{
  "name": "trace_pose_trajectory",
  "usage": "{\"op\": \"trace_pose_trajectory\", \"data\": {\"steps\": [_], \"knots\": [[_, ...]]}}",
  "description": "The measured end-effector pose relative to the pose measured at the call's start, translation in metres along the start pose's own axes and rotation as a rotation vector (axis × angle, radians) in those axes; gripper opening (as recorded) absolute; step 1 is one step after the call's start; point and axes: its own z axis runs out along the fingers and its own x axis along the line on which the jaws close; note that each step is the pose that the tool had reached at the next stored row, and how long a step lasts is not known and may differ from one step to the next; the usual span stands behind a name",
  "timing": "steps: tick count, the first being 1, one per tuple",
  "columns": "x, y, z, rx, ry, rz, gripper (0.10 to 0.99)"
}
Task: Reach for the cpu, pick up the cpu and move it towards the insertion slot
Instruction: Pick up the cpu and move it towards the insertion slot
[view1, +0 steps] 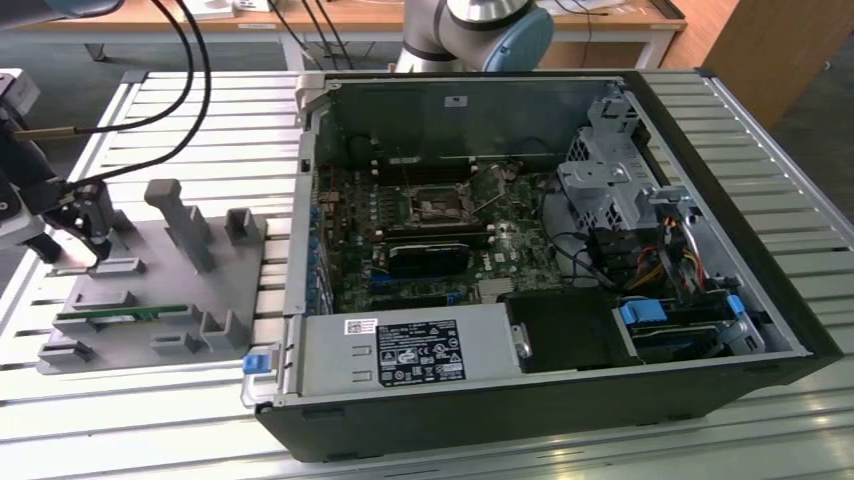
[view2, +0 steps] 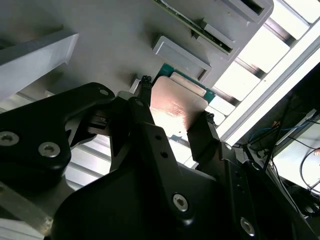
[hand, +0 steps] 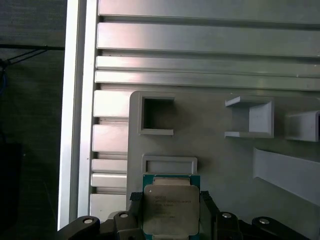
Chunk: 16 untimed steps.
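The black two-fingered pincer (hand: 171, 197) is clenched on the cpu (hand: 171, 212), a flat square chip with a silver metal lid and thin green rim; its fingers (hand: 207, 205) press two opposite edges; whether the chip is lifted I cannot tell; the first wrist view shows faint lines of print on the lid, which I cannot make out, while the second wrist view shows only the lid's bare shine; in the exterior view the chip is at the grey moulded holder plate (view1: 147, 290), just beside the open black computer case (view1: 534, 420) on the exterior view's left, on the slatted aluminium surface (view1: 200, 110); inside the case is the insertion slot (view1: 437, 207), a square silvery-framed socket, well apart from the pincer; a black-and-white printed label (view1: 418, 353) sits on the case's silver box
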Motion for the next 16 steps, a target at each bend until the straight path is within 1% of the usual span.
{"op": "trace_pose_trajectory", "data": {"steps": [8, 16], "knots": [[0.0, 0.0001, -0.0031, 0.0, 0.0001, 0.0, 0.537], [-0.0001, 0.0003, -0.0091, 0.0, 0.0001, 0.0, 0.537]]}}
